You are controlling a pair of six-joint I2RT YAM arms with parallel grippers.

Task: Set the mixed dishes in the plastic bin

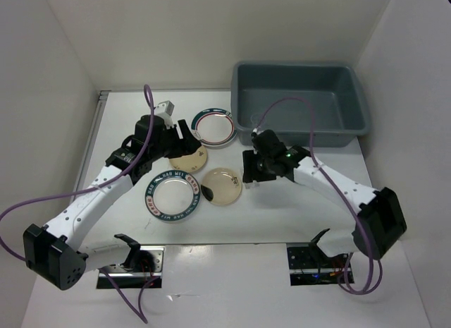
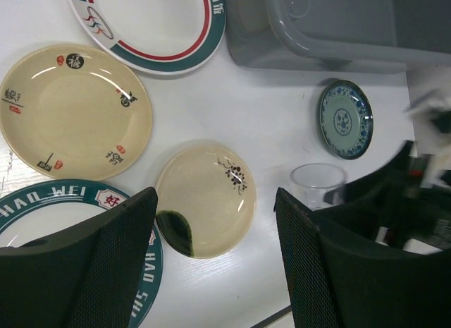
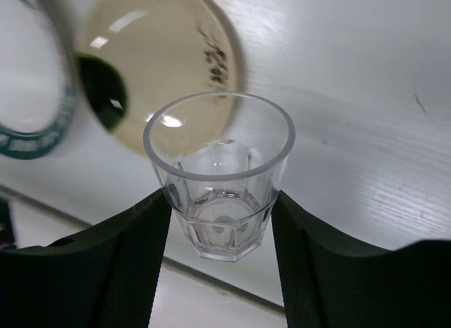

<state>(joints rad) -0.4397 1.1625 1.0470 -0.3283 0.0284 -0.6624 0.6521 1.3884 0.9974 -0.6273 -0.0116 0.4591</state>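
Clear cup (image 3: pixel 218 174) pinched between the fingers of my right claw (image 3: pixel 220 201), just in front of the grey-blue plastic bin (image 1: pixel 331 95) on the white desk (image 1: pixel 282 215). My left claw (image 2: pixel 215 197) hangs open, holding nothing, above a beige plate (image 2: pixel 211 174) left of the bin. Plain white walls (image 1: pixel 176 39) enclose the desk.

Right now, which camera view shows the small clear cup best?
The right wrist view: the clear cup fills the centre, its rim and faceted base sharp, between the fingers of the right claw. The left wrist view shows it small and partly hidden. In the top view I cannot make it out under that claw.
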